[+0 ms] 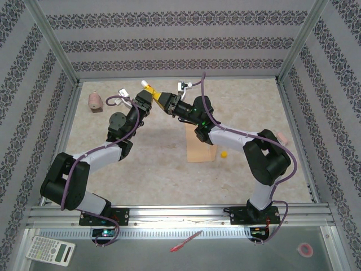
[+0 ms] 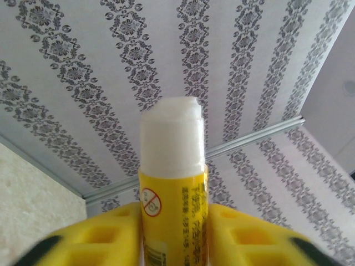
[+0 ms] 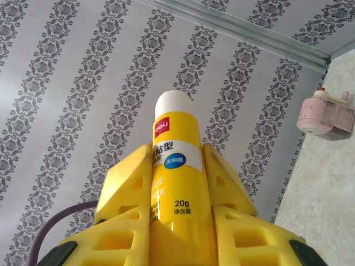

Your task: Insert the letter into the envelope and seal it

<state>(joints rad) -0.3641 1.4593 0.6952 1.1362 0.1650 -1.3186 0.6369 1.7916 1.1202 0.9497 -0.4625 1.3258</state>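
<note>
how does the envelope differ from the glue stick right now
The envelope is tan, thin and rectangular; the glue stick is a yellow tube with a white tip. The envelope lies flat on the table with no fingers on it; the glue stick is up off the table between the fingers of the right gripper.

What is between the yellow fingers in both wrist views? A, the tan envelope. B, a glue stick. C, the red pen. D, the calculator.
B: a yellow glue stick stands between the fingers of the right gripper and of the left gripper, its white glue bared in the left wrist view.
</note>
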